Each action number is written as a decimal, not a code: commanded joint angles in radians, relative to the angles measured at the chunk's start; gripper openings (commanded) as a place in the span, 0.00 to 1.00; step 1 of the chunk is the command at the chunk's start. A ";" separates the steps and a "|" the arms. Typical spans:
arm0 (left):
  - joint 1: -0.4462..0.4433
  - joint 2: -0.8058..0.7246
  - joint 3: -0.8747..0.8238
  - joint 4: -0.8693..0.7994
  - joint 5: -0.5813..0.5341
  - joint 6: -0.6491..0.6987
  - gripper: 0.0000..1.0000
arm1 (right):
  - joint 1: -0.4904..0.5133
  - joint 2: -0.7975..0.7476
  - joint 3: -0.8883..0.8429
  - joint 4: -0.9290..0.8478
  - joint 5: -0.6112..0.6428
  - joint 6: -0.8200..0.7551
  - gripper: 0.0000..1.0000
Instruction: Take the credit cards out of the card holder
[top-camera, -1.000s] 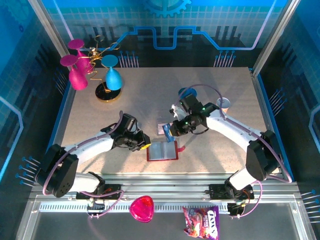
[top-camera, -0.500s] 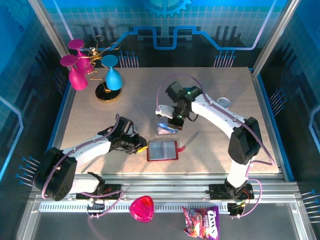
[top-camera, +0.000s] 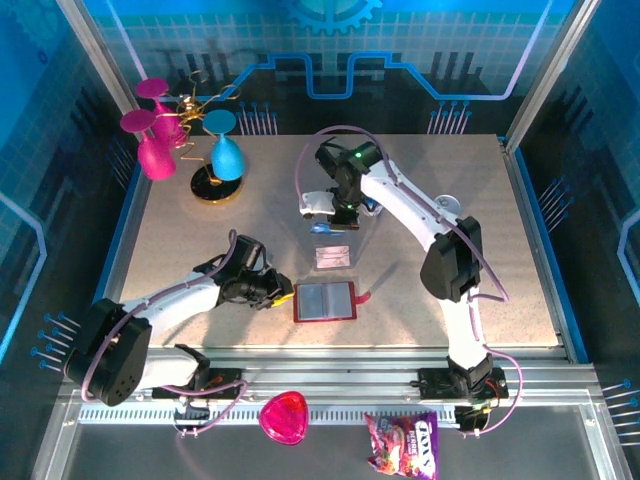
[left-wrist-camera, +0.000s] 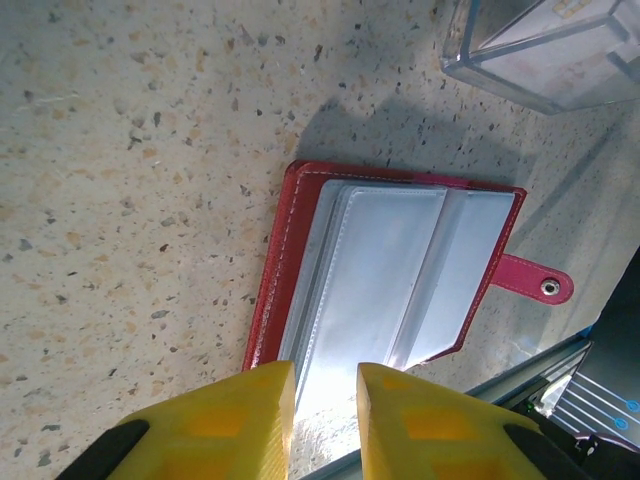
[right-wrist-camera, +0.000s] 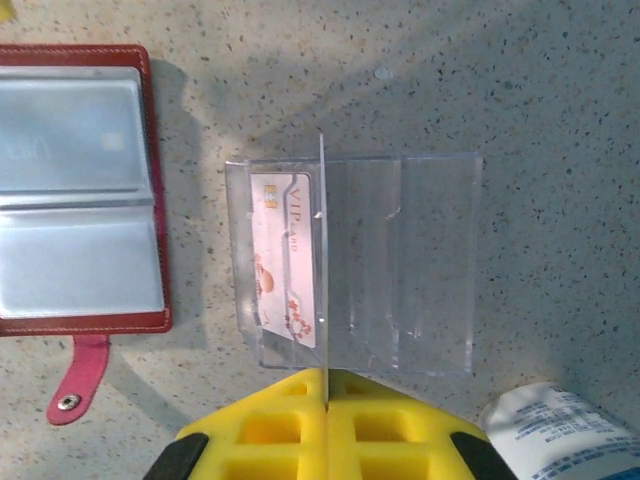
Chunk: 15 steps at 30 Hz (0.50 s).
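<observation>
Pale card in clear stand: "VIP" printed; smaller print illegible.

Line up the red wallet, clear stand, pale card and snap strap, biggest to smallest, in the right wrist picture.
1. Clear stand and red wallet: they look about alike, and the wallet runs off the picture's edge, so I can't rank them.
2. Pale card.
3. Snap strap.
</observation>
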 joint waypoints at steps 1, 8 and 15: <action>0.010 -0.021 -0.010 -0.032 -0.018 -0.011 0.23 | -0.016 0.071 0.087 -0.118 0.002 -0.049 0.00; 0.011 -0.041 -0.008 -0.055 -0.027 -0.016 0.23 | -0.038 0.174 0.161 -0.150 -0.007 -0.052 0.00; 0.014 -0.045 -0.008 -0.062 -0.032 -0.018 0.23 | -0.060 0.241 0.172 -0.163 -0.017 -0.050 0.00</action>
